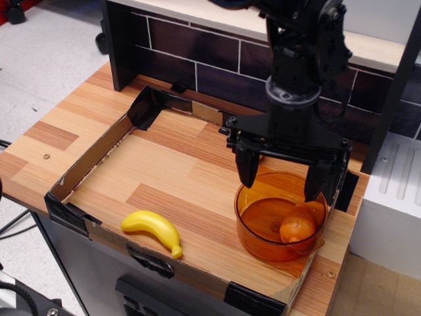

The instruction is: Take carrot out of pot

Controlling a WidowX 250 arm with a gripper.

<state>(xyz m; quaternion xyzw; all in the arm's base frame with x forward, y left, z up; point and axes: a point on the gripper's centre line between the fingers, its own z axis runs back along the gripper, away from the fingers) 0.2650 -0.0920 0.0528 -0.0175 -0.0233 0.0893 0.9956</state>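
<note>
The amber transparent pot (258,238) stands at the front right of the cardboard tray. The orange carrot (297,225) lies inside it against the right wall. My black gripper (281,182) hangs over the pot, open wide, with one finger (248,170) at the pot's left rim and the other finger (315,183) just above the carrot on the right. It holds nothing. The pot's back rim is partly hidden behind the gripper.
A yellow banana (153,228) lies at the tray's front left. The low cardboard tray wall (85,164) with black taped corners rings the work area. A dark tiled back wall (191,52) rises behind. The potato is hidden behind the gripper.
</note>
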